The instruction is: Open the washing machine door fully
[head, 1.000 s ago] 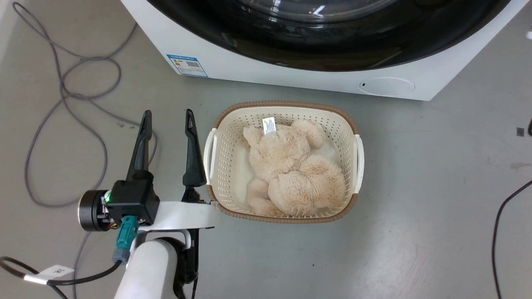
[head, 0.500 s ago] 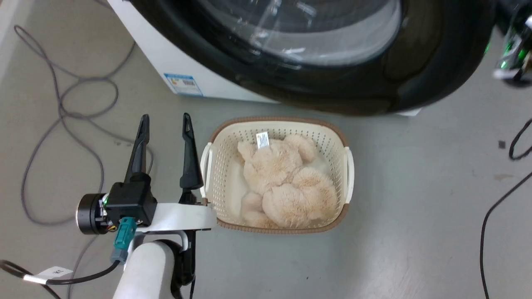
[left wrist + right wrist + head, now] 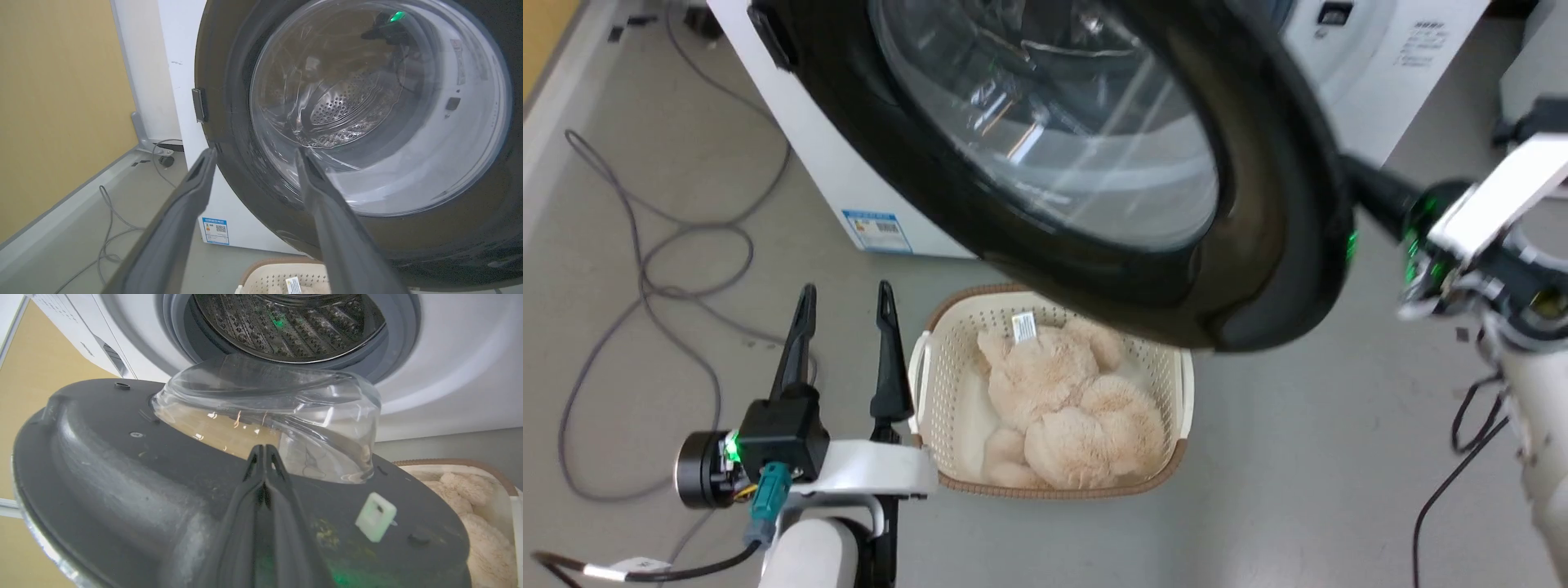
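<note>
While washing machine door (image 3: 1282, 229) hangs part-open above basket (image 3: 920, 367), right gripper (image 3: 264, 451), pressed together, is set against inner face (image 3: 122, 465); left gripper (image 3: 845, 290) spread. Door judged rigid, heavy: push advised near latch (image 3: 376, 516), off glass bowl (image 3: 265, 400).

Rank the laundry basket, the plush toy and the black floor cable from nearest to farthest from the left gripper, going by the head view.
1. Laundry basket: its rim sits right beside the left gripper, on its right.
2. Plush toy: inside the basket, further right.
3. Black floor cable: on the floor at the view's far right.
</note>
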Robot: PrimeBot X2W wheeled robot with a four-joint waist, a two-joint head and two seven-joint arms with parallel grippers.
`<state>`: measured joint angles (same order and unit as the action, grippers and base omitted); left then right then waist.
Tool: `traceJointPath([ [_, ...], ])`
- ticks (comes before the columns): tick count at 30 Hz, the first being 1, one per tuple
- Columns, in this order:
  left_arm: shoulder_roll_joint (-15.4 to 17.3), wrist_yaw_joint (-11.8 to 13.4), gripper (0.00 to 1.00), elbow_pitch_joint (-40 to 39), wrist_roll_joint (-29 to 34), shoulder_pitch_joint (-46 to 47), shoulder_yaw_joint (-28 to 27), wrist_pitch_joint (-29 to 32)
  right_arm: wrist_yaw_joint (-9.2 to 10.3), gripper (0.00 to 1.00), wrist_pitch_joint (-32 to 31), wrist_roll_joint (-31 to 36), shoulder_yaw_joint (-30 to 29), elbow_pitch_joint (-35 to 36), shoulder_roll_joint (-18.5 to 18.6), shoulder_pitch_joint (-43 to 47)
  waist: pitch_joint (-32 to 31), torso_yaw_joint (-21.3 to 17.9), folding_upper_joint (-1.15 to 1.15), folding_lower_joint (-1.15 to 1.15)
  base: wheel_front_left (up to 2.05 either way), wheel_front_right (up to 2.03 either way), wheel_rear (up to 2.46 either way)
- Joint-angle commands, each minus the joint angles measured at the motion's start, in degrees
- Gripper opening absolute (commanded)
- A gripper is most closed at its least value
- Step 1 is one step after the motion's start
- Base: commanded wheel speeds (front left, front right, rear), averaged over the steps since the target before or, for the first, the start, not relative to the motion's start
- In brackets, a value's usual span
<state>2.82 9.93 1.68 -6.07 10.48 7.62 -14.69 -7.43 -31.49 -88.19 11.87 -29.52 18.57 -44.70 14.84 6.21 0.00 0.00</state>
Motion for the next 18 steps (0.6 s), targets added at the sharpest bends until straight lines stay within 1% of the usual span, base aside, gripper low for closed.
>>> traceJointPath([
  [1, 0.1, -0.1, 1.00, 0.3, 0.3, -0.8, -0.3, -0.3, -0.06, 0.00, -0.3, -0.4, 0.4, 1.3, -0.5, 2.3, -1.0, -0.4, 0.00, 0.00, 0.00, 0.00, 0.00],
  [8, 0.1, -0.5, 1.00, 1.5, 0.3, -2.6, -0.4, -0.3, -0.06, 0.00, -0.7, -1.3, 1.8, 7.7, -1.6, 9.8, -4.0, -0.7, 0.00, 0.00, 0.00, 0.00, 0.00],
  [18, 0.1, -1.0, 1.00, 2.7, 0.3, -5.2, -0.7, -0.3, -0.06, 0.00, -1.0, -2.6, 4.3, 16.5, -4.9, 20.5, -8.0, -0.6, 0.00, 0.00, 0.00, 0.00, 0.00],
])
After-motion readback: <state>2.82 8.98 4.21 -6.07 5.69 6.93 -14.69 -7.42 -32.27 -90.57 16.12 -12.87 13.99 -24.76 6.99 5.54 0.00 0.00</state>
